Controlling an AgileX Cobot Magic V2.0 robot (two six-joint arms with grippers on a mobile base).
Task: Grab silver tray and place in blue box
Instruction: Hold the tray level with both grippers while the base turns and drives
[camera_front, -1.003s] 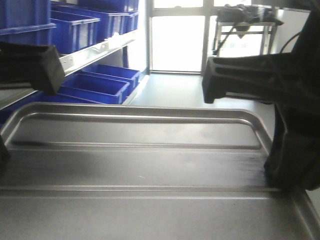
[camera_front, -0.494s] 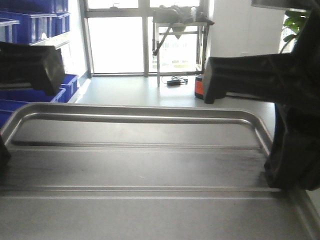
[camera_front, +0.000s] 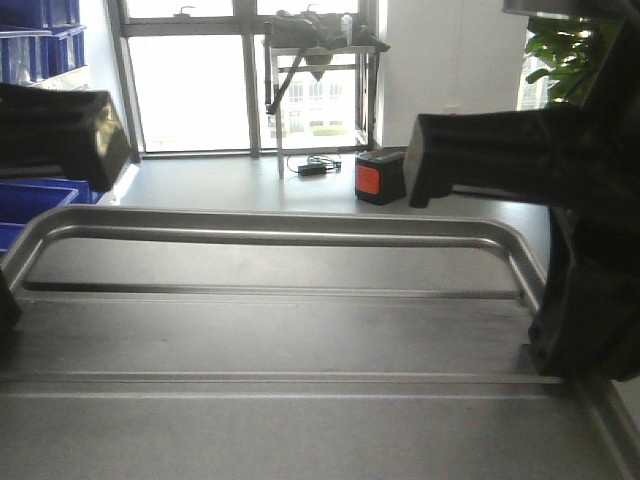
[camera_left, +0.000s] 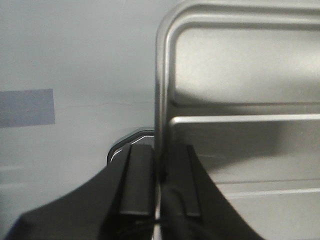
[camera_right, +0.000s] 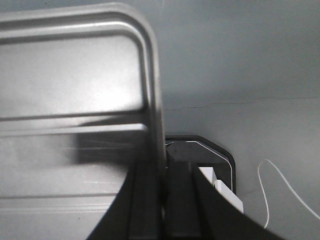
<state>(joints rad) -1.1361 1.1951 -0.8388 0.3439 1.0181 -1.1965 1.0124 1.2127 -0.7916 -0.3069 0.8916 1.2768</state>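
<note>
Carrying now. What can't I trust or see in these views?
Wrist views: where the left gripper and right gripper pinch the rim of the large shiny silver metal tray lies in shadow.
Front view: the tray's near edge is cut off by the frame bottom.
Front view: bright blue plastic crates at left, mostly hidden by the left gripper and frame edge; only part of an open top shows.

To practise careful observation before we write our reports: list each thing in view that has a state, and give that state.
silver tray, held off the floor, roughly level, gripped at its left and right rims.
left gripper, shut on the tray's left rim.
right gripper, shut on the tray's right rim.
blue crates, at the far left; the tray is not in them.
</note>
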